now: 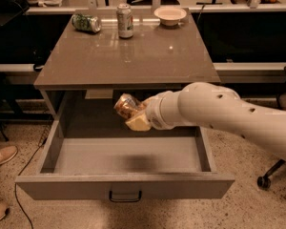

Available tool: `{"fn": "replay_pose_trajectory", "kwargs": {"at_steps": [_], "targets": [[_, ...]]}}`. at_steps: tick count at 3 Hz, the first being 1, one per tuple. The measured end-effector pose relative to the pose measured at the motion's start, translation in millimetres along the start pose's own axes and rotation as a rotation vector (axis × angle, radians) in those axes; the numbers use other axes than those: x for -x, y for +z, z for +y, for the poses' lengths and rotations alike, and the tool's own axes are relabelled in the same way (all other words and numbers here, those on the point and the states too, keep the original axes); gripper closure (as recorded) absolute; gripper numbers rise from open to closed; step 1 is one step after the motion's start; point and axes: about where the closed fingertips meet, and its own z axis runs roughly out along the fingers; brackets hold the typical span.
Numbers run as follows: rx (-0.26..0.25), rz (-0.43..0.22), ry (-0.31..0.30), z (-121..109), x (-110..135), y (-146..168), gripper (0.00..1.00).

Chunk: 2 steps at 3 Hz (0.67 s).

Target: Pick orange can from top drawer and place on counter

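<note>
The orange can [124, 105] has a crinkled orange-gold body and a silver end. My gripper [133, 114] is shut on it and holds it tilted above the open top drawer [128, 157], just under the front edge of the counter [128, 54]. My white arm reaches in from the right. The drawer floor below the can is bare, with a shadow on it.
On the counter's far side lie a green can on its side [86, 23], an upright silver can [125, 20] and a white bowl [169, 15]. The drawer's dark handle [125, 196] faces front. A shoe [1, 157] is on the floor at left, a chair wheel [263, 181] at right.
</note>
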Motion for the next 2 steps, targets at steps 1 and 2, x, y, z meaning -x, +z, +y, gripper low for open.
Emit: {"fn": "replay_pose_trajectory", "kwargs": {"at_steps": [1, 2], "targets": [[-0.069, -0.005, -0.058, -31, 44, -35, 1.00], [-0.087, 0.025, -0.080, -68, 77, -42, 1.00]]}}
